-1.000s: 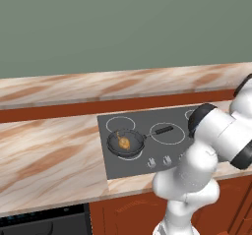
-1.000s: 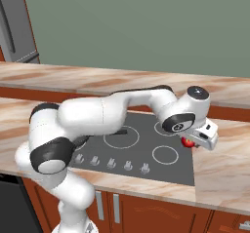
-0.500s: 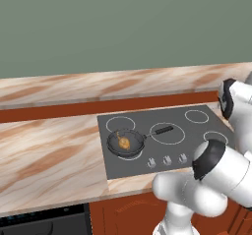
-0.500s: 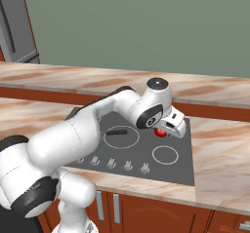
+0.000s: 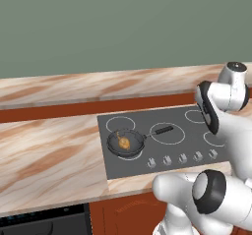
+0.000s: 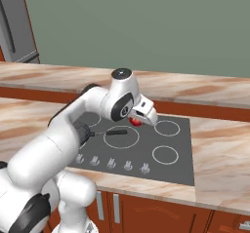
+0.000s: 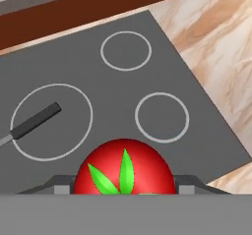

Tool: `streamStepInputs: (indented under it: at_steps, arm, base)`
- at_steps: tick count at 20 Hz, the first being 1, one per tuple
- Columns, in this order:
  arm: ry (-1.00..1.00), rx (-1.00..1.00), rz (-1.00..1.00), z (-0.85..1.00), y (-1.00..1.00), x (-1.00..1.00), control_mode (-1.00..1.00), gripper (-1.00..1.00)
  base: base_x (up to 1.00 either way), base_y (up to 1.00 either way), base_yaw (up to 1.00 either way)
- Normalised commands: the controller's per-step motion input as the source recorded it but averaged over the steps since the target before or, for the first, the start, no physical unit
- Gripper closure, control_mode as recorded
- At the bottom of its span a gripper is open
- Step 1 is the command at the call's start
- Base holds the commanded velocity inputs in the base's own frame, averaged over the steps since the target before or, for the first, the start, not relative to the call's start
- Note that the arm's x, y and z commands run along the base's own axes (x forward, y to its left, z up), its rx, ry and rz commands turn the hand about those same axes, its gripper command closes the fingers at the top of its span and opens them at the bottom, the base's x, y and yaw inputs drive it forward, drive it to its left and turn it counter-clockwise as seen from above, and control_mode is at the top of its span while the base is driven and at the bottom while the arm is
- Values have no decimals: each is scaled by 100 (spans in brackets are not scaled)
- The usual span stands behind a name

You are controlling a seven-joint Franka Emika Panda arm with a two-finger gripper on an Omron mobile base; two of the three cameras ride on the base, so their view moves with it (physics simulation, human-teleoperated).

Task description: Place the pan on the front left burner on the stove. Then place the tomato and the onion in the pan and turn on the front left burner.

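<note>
The dark pan [image 5: 125,144] sits on the front left burner of the stove [image 5: 189,143], its black handle [image 5: 164,130] pointing right across the large middle ring. The golden-brown onion [image 5: 124,142] lies inside the pan. My gripper [image 6: 137,122] hovers above the middle of the cooktop, shut on the red tomato [image 6: 135,122]. In the hand view the tomato [image 7: 123,170] sits between the fingers, with the pan's handle [image 7: 35,121] above to the left. In the right base view my arm hides most of the pan.
A row of silver knobs [image 5: 182,158] lines the stove's front edge. Marble counter [image 5: 49,150] stretches left of the cooktop and also right of it [image 6: 219,154]. A raised back ledge [image 5: 98,86] runs behind. A fridge [image 6: 14,27] stands far left.
The arm has swung left, carrying the tomato from the stove's right edge to above the cooktop's middle. Pan and onion have not moved.
</note>
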Motion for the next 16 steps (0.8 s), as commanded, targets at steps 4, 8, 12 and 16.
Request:
streamStepInputs:
  at_steps: [4,8,12,16]
  arm:
    - [0,0,2,30,72,18,-100,100]
    - [2,0,6,4,78,20,-100,100]
    - [4,0,9,0,85,14,-100,100]
    - [5,0,10,0,83,7,-100,100]
  base:
    - [0,0,0]
    - [0,0,0]
    - [0,0,0]
    - [0,0,0]
